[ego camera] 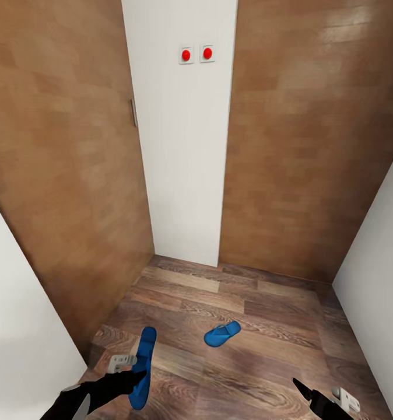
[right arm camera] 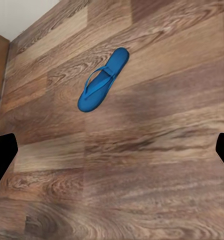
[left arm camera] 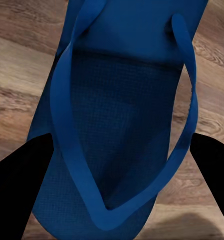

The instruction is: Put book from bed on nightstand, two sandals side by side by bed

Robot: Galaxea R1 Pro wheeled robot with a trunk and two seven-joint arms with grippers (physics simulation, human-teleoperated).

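2 blue sandals: 1 (ego camera: 141, 367) in left gripper (ego camera: 139, 379), 1 (ego camera: 222, 334) on floor (ego camera: 249, 350); right gripper (ego camera: 304, 389) spread wide.

Head camera high, facing forward-down at plank floor (ego camera: 231, 303). Left wrist camera close over near sandal (left arm camera: 121, 125), head's 7 o'clock. Right wrist camera higher over far sandal (right arm camera: 103, 80), shared, head's 6 o'clock.

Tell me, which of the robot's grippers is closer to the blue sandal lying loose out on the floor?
Hard to call; roughly equal. The left gripper sits to that loose sandal's left, clamped on the other sandal. The right gripper hangs open, lower right of it.
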